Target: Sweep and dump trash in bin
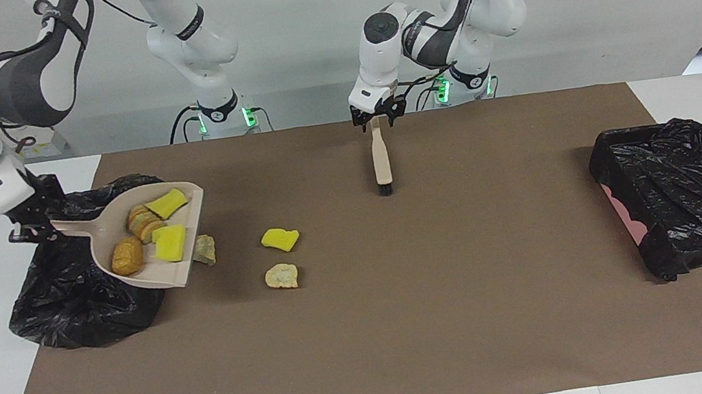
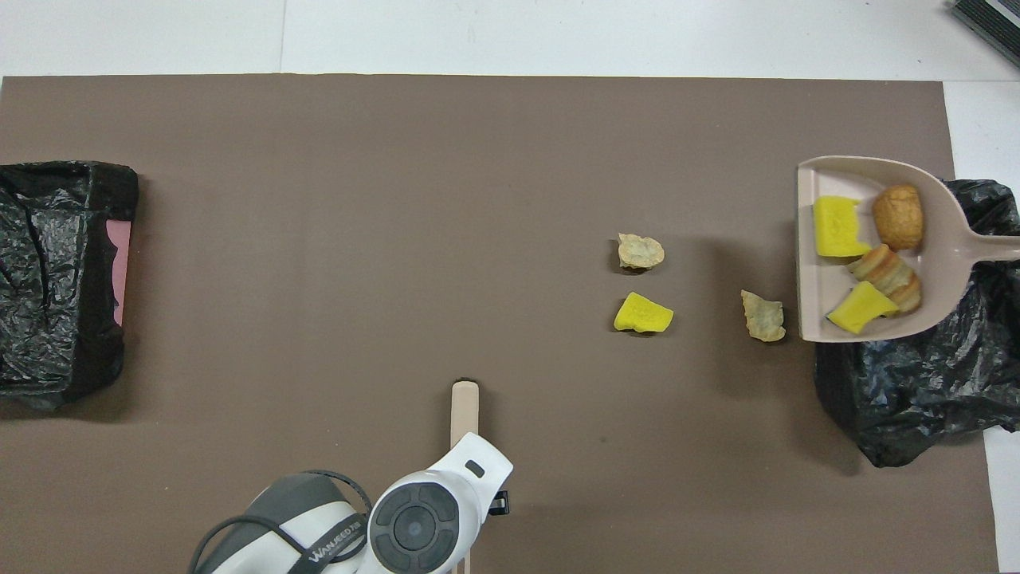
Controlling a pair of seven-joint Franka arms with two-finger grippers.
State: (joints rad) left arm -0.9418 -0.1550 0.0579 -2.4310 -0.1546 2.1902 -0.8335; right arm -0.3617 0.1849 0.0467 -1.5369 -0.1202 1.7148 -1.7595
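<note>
Right gripper (image 1: pixel 31 227) clenched on dustpan (image 1: pixel 151 263) handle, raised over black bin (image 1: pixel 76 290) at right arm's end of desk; four trash pieces (image 1: pixel 154 235) inside pan. Three scraps (image 1: pixel 279 239) lie loose on brown mat (image 1: pixel 409 319) beside bin. Left gripper (image 1: pixel 379 117) above brush (image 1: pixel 380 162) handle near robots' edge, fingers parted. Second black bin (image 1: pixel 687 191) at left arm's end.

Overhead view: dustpan (image 2: pixel 940 239) handle cut off by picture edge; right pincer out of frame. Left pincer hidden under own wrist there, brush (image 2: pixel 464 402) handle partly covered. Facing view: tan lump (image 1: pixel 205 250) half hidden by dustpan rim. Bin (image 1: pixel 73 298) opening partly covered by dustpan.
</note>
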